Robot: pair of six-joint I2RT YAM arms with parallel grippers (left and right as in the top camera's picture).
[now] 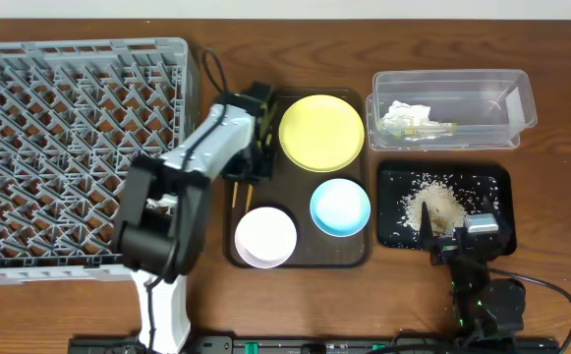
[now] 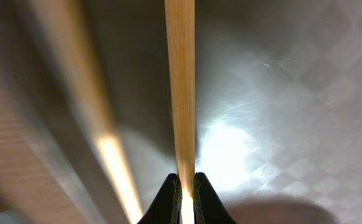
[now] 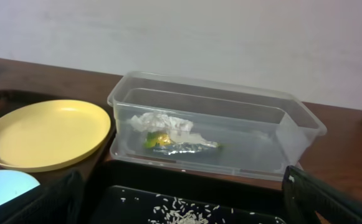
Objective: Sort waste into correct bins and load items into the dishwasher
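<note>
My left gripper (image 1: 256, 155) is over the left side of the brown tray, shut on a wooden chopstick (image 2: 179, 93); its jaws (image 2: 184, 186) pinch the stick just above the tray. The second chopstick (image 2: 100, 143) lies blurred beside it. Both chopsticks (image 1: 243, 189) show in the overhead view. A yellow plate (image 1: 321, 131), a light blue bowl (image 1: 340, 206) and a white bowl (image 1: 265, 236) sit on the brown tray. My right gripper (image 1: 457, 218) is open and empty over the black tray (image 1: 393, 177), which holds rice scraps (image 1: 437, 202). The clear tub (image 1: 452, 84) holds the tissue (image 1: 403, 113) and wrapper (image 1: 428, 130). The small white cup is out of view.
The grey dish rack (image 1: 69, 147) fills the left of the table, with nothing in it. The dark brown serving tray (image 1: 300, 187) lies in the middle. The right wrist view shows the tub (image 3: 280, 124), tissue (image 3: 162, 121), wrapper (image 3: 174, 143), plate (image 3: 43, 134) and rice (image 3: 181, 214).
</note>
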